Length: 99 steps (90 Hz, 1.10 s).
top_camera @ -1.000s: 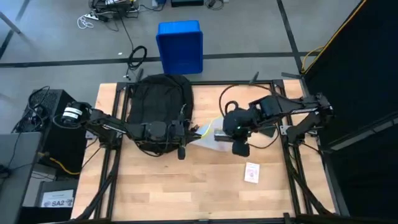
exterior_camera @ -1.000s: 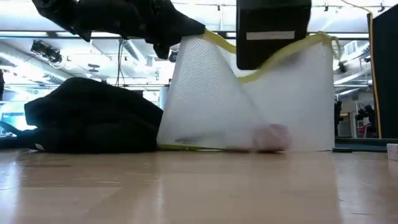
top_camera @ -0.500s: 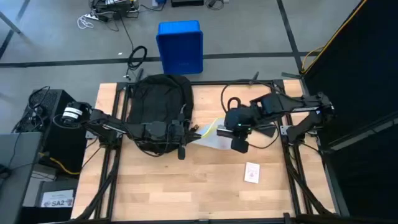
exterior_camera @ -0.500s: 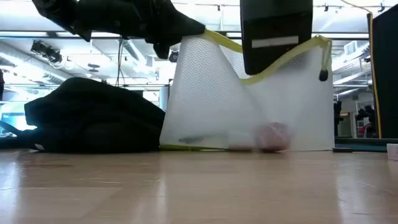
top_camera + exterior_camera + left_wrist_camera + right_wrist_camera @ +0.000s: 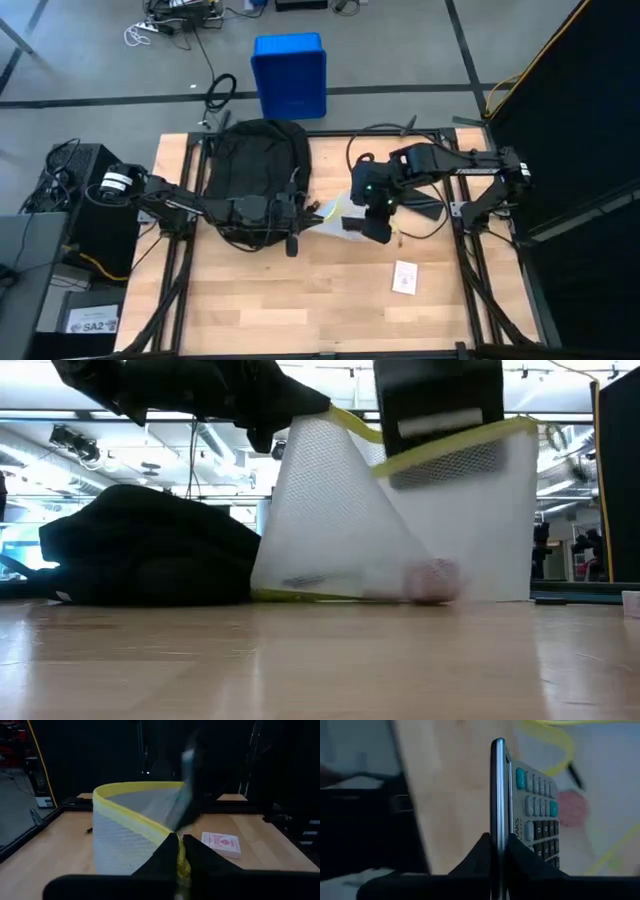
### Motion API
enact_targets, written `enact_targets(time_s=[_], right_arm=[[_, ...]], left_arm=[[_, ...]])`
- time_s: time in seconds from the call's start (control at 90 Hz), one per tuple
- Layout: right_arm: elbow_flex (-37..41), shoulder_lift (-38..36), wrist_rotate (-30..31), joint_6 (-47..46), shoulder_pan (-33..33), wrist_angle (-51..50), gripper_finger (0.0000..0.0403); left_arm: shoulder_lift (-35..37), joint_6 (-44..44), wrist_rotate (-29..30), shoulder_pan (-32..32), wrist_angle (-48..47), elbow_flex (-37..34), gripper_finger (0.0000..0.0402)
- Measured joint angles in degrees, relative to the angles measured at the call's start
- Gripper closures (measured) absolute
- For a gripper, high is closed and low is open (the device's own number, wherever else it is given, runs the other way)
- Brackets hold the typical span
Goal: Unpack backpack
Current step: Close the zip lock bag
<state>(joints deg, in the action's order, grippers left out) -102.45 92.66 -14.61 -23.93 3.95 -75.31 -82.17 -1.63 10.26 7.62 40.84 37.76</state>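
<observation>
Blur and cut-offs for you to note

Your calculator (image 5: 530, 820) runs off the wrist picture's edge; the pink thing (image 5: 432, 580) inside the mesh bag (image 5: 340, 510) stays unidentifiable.

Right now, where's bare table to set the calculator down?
Free: the wide front strip of table left of the card deck, below both arms. Crowded: the middle band, with backpack, mesh bag and right fingers gripping the calculator.

From above, the black backpack (image 5: 254, 158) lies at the far left of the wooden tabletop (image 5: 250, 300). The left end effector (image 5: 308, 210) sits just beside it, at the yellow-trimmed white mesh bag (image 5: 335, 215). The right end effector (image 5: 362, 224) hangs over that bag. A small card box (image 5: 405, 278) lies nearer the front, apart. A blue bin (image 5: 290, 75) stands on the floor beyond.
</observation>
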Motion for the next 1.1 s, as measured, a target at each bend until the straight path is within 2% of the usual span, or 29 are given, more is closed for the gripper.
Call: enact_targets(time_s=[0.133, 0.256, 0.544, 0.756, 0.867, 1.1], right_arm=[[0.0, -0.4, -4.2, 0.2, -0.1, 2.8, 0.0403], [0.0, -0.4, -4.6, -0.5, -0.3, 3.5, 0.0403], [-0.9, -0.6, 3.8, -5.3, -1.6, -2.9, 0.0403], [-0.4, -0.4, 5.0, -7.4, -2.9, -5.0, 0.0403], [-0.2, 0.9, 7.3, -9.1, -3.8, -9.6, 0.0403], [-0.2, 2.6, 7.1, -9.2, -4.5, -11.2, 0.0403]], left_arm=[[0.0, 0.4, 0.0, 0.0, -0.1, 0.0, 0.0402], [0.0, 1.1, 0.0, 0.0, -0.1, 0.0, 0.0402], [0.0, 1.2, 0.0, 0.0, 0.0, 0.0, 0.0402], [0.0, 1.4, 0.0, 0.0, 0.0, 0.0, 0.0402], [0.0, 1.4, 0.0, 0.0, 0.0, 0.0, 0.0402], [0.0, 1.4, 0.0, 0.0, 0.2, 0.0, 0.0402]])
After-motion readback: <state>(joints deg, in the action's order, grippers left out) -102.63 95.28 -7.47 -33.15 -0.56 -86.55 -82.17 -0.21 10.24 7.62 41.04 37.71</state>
